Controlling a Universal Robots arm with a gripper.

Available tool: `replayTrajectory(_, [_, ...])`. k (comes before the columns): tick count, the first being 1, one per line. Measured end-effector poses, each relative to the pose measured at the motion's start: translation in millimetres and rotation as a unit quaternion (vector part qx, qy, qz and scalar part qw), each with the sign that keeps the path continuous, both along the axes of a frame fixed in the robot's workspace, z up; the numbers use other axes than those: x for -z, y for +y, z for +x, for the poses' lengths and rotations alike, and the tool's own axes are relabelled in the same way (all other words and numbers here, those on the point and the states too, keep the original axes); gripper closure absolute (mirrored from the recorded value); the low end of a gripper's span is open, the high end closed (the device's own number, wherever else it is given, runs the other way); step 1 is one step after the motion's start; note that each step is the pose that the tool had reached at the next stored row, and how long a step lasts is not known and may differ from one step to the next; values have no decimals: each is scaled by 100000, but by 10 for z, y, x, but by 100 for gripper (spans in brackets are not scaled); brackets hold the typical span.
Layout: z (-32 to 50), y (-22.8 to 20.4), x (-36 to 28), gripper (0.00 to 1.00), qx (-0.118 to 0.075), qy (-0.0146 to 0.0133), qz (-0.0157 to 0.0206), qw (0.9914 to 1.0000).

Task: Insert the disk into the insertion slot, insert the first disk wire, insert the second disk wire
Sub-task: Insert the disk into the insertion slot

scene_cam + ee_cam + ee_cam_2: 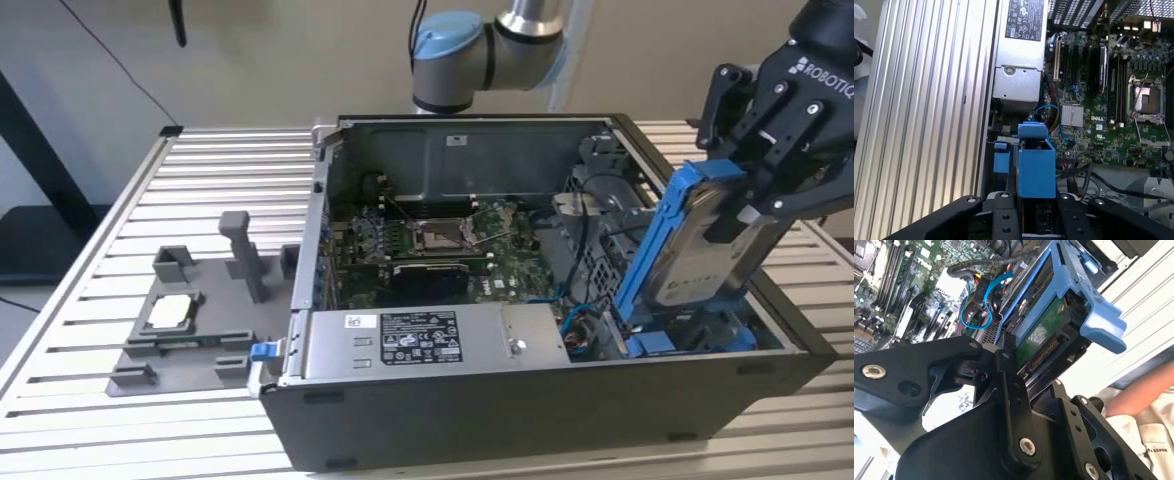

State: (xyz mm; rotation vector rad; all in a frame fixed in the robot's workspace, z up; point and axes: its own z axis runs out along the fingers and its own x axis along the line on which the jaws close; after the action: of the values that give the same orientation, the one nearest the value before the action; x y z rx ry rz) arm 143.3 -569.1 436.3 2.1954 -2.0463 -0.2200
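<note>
Out at nine o'clock in the exterior view, a grey moulded plastic fixture (187,335) sat on the ribbed aluminium table (80,420), with a small square silver chip (171,312) resting in it. Dead centre, the big dark grey metal computer case (534,420) lay open, and the green motherboard (441,245) showed on its floor. At six o'clock from that board, the silver box-shaped power supply (427,340) with its white label ran along the near wall. Just at three o'clock of the supply, a thin blue cable (577,322) curled in a loop. Then the action, at four o'clock of the case: the narrow dark grey metal insertion slot (661,343) with its bright blue plastic tabs. The flat silver-grey rectangular disk (701,262) in its bright blue plastic carrier stood nearly upright, leaning toward one o'clock. Its lower end was down among those tabs, though how deep it sat could not be told. The black metal gripper (745,190) was clamped on the disk's upper end. In the first wrist view its fingers (1004,215) pinched the disk (1036,170) from both sides. In the second wrist view the disk's green circuit board (1041,337) faced the camera.
</note>
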Motion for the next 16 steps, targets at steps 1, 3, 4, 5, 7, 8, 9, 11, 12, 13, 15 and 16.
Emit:
replayTrajectory(1, [37,0,1,68,-5,385,14,99999])
replayTrajectory(3, [103,0,7,68,-4,847,10,99996])
replayTrajectory(4, [139,-3,17,68,-4,1536,3,99988])
replayTrajectory(5, [144,-4,20,68,-1,2082,3,99978])
replayTrajectory(7, [156,-4,29,68,8,2999,7,99955])
replayTrajectory(8, [165,-5,41,68,8,3162,26,99950])
replayTrajectory(9, [170,-5,55,68,9,3173,43,99950])
replayTrajectory(11, [177,-6,86,68,10,3203,76,99949])
replayTrajectory(12, [184,-11,96,68,6,3220,110,99948])
replayTrajectory(13, [195,-21,103,68,4,3260,158,99947])
replayTrajectory(15, [209,-39,117,68,10,3393,172,99942])
replayTrajectory(16, [210,-47,125,68,47,3574,185,99936])
